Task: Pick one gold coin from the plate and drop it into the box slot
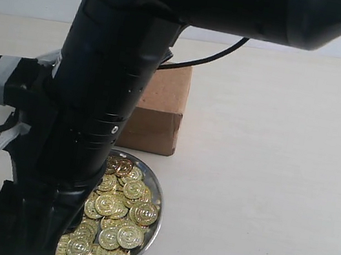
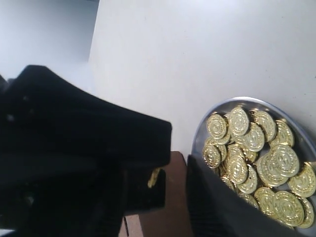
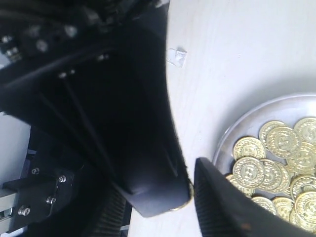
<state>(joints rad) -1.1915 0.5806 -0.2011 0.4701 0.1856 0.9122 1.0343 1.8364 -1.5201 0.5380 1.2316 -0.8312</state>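
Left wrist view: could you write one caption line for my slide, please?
Left pincer with fingers apart in front of the brown box, a gold coin in the right pincer's tip between them, beside the plate of gold coins.

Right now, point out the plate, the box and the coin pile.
plate (image 3: 249,121): right wrist view, bare metal just inside the rim.
box (image 1: 156,132): exterior view, front cardboard face.
coin pile (image 1: 113,213): exterior view, middle of the heap.

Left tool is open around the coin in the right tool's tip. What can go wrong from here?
1. Only a gold sliver shows in the right tool's tip for the open left tool to grip, so the hold may be marginal and it could slip early.
2. No view shows the slot; the arm hides most of the box, so a release might land on bare cardboard.
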